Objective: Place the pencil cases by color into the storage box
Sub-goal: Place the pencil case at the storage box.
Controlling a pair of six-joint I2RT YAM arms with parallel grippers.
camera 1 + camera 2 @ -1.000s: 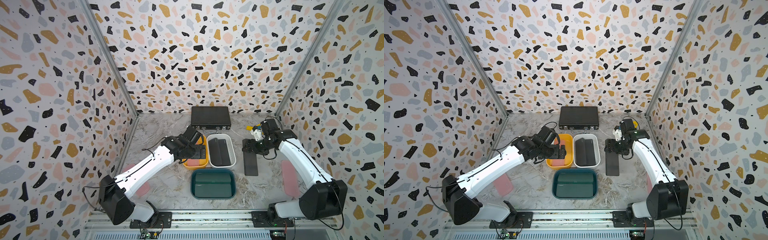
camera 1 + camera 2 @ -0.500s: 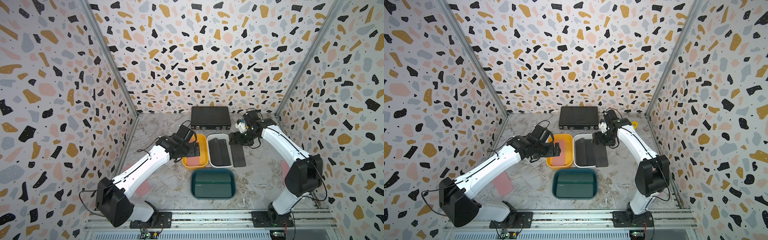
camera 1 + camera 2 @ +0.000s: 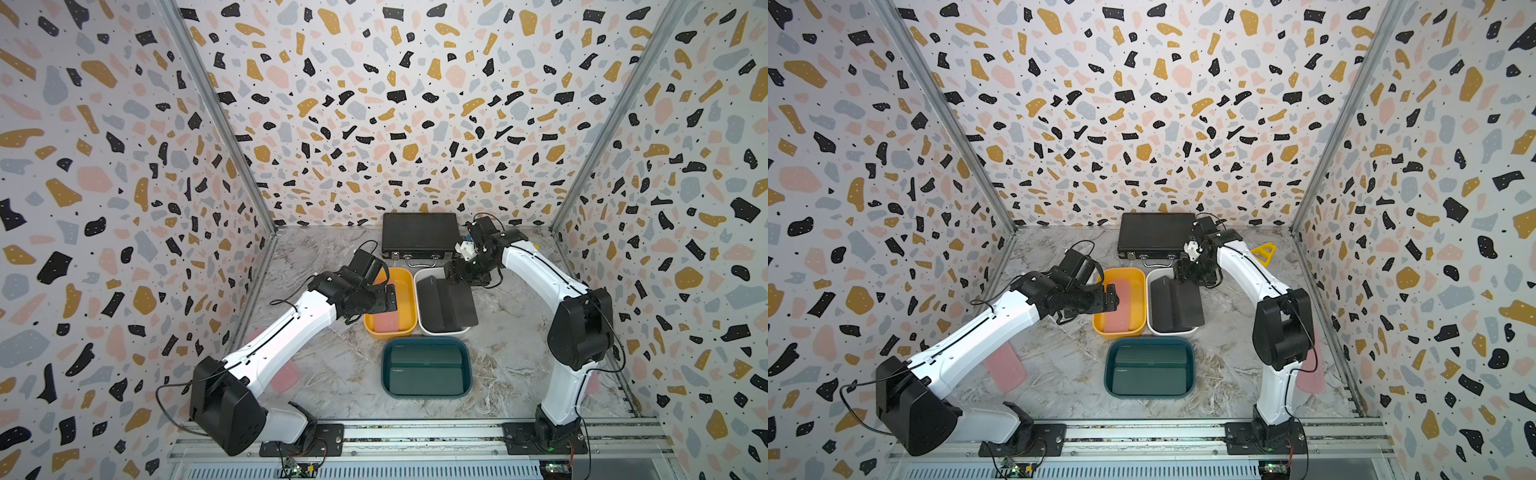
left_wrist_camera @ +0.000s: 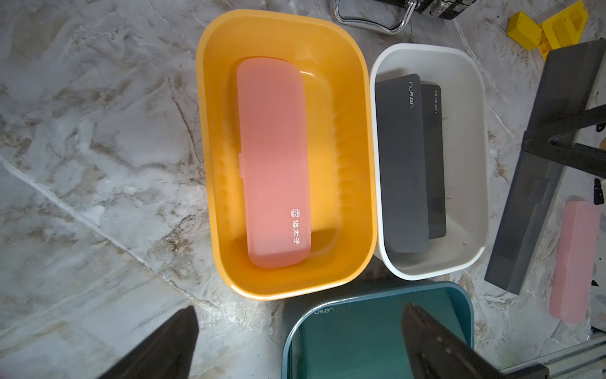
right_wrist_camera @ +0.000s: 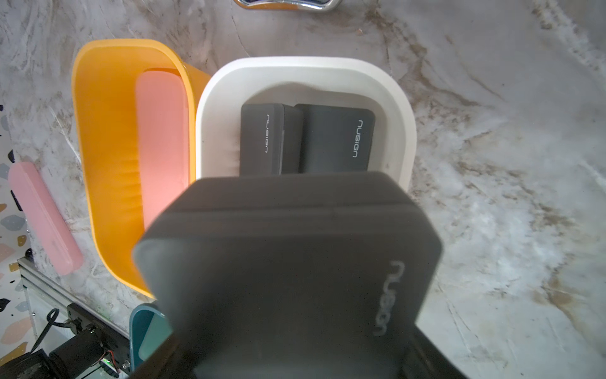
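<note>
My right gripper (image 3: 461, 274) is shut on a black pencil case (image 3: 459, 305), which hangs tilted over the right side of the white tub (image 3: 424, 275). That held black case (image 5: 288, 262) hides the jaws in the right wrist view. Two black cases (image 4: 401, 164) lie in the white tub. A pink case (image 4: 273, 164) lies in the yellow tub (image 4: 205, 131). Dark green cases (image 3: 424, 370) fill the teal tub (image 3: 384, 365). My left gripper (image 4: 299, 308) is open and empty above the yellow tub's near left side.
One loose pink case (image 3: 1005, 368) lies on the table under my left arm. Another pink case (image 3: 1312, 374) lies by the right wall. A black briefcase (image 3: 419, 235) stands at the back. Yellow plastic pieces (image 3: 1262, 251) sit at the back right.
My right arm carried the black case leftward from the table's right side to over the white tub. My left gripper drew back a little from the yellow tub, still open.
</note>
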